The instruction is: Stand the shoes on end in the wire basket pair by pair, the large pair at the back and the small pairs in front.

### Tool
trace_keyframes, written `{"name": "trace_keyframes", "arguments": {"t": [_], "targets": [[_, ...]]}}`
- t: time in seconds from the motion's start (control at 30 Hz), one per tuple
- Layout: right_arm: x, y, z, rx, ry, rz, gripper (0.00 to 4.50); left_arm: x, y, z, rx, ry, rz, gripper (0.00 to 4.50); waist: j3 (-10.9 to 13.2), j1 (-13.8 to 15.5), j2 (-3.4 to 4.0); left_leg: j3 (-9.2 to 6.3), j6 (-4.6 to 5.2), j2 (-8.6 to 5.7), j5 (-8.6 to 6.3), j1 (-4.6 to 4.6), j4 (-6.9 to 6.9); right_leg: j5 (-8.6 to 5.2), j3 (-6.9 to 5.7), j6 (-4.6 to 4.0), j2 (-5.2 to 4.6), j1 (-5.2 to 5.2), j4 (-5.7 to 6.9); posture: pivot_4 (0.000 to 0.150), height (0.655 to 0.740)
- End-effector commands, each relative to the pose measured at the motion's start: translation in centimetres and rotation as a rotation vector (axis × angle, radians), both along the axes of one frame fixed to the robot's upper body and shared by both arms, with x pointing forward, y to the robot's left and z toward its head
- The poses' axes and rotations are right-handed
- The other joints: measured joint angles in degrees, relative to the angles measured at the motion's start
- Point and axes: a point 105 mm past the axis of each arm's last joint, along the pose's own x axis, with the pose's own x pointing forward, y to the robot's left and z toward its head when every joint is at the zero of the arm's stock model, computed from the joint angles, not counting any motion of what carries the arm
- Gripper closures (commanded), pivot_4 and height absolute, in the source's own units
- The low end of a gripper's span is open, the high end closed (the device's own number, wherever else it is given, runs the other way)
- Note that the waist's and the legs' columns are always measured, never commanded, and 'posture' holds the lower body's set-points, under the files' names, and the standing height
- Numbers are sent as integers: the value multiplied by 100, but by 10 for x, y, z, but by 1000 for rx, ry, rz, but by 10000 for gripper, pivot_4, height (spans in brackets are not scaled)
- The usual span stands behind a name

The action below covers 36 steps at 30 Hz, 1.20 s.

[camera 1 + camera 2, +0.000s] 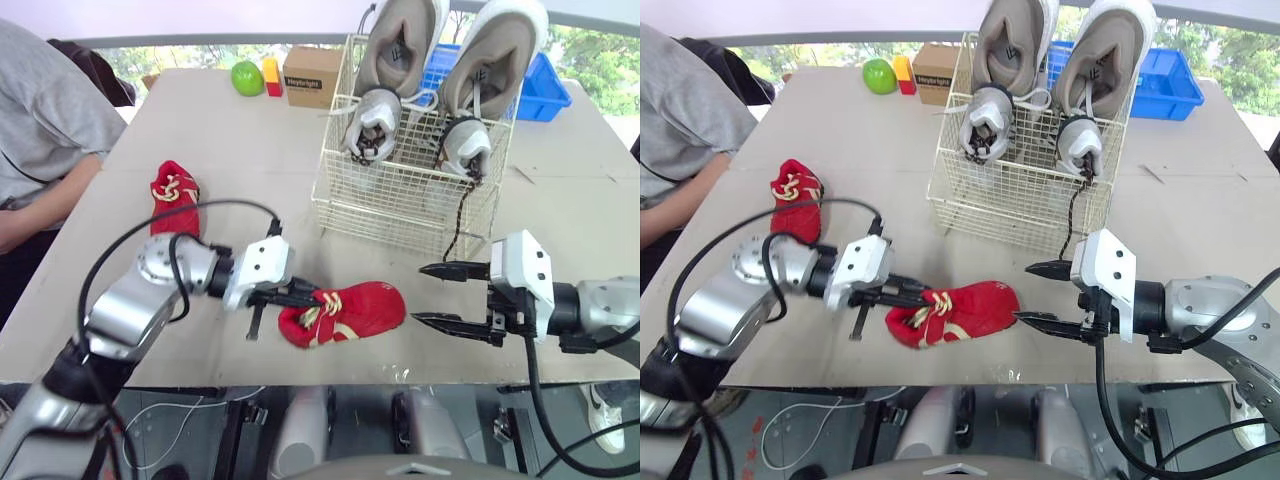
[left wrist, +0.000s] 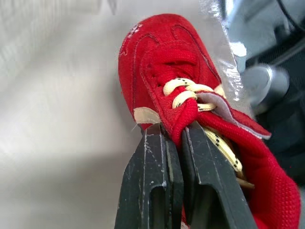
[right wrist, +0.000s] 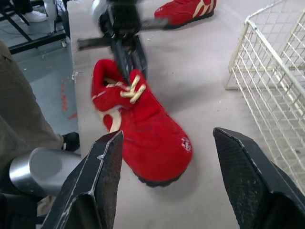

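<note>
The small red fabric shoe with cream laces [image 1: 345, 312] rests near the front edge of the pale table [image 1: 250, 150], its toe toward the right arm. The left gripper [image 1: 305, 298] has its fingers pressed together on the shoe's tongue by the lace knot, pinching the cloth there. The right gripper [image 1: 418, 293] hangs just beside the toe, its two fingers about half open and holding nothing. The matching red shoe [image 1: 175, 195] lies well apart, on the robot's left side of the table. Behind, the white wire basket [image 1: 400, 200] already holds the large beige sneakers [image 1: 400, 45] on end at the back and a small grey pair [image 1: 372, 122] in front of them.

The step in hand looks to be picking up the first red shoe. The next move calls for lifting it, turning it on end and setting it in the basket's front, where room seems tight. A pinch on the soft tongue may let the shoe swing.
</note>
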Motion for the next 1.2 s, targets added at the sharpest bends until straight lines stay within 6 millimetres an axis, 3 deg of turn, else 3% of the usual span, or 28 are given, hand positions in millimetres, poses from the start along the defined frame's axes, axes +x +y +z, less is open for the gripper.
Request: {"name": "trace_keyframes", "arguments": {"t": [0.03,0.17,0.3,0.5,0.57,0.73,0.87,1.0,1.2], "targets": [[5,5,7,16,64,11,16738,7,-8,4,65,-177,-213,44841,-1,-21,0,7,1,0,0,4,0,1,7,-1,0,4,-1,1500,7400],[23,7,7,-50,129,-11,16738,21,-23,11,60,-344,-375,44841,1,-43,-1,12,5,-4,-2,-6,2,2,11,0,13,-6,-4,1500,7400],[40,11,10,-53,362,-25,16738,24,-41,23,2,-575,-537,44841,2,-47,-2,12,5,-2,-2,-11,1,2,11,1,25,-16,6,1500,7400],[55,16,13,-50,535,-43,16738,30,-59,47,-120,-778,-606,44841,2,-43,-1,12,5,0,-2,-18,2,16,10,25,24,-18,14,1500,7400],[60,17,10,-80,525,-66,16738,29,-63,53,-152,-811,-618,44841,2,-46,-1,11,6,-1,-1,-21,3,17,11,27,24,-22,17,1500,7400],[67,20,9,-85,568,-77,963,26,-71,65,-216,-877,-630,45000,2,-51,-1,11,6,-1,-1,-22,2,17,7,28,30,-23,22,1500,7400],[61,19,4,-122,636,-59,963,22,-72,69,-227,-903,-639,45000,2,-50,-1,10,6,0,-1,-21,3,17,5,28,31,-23,28,1500,7400],[67,12,10,-75,701,-76,963,19,-70,69,-218,-918,-646,45000,2,-58,0,9,6,0,-1,-19,3,17,6,28,32,-23,30,1500,7400],[60,7,22,-16,773,-1,963,18,-66,67,-191,-934,-656,45000,2,-56,0,7,6,3,-1,-20,3,17,6,28,32,-23,29,1500,7400]]}}
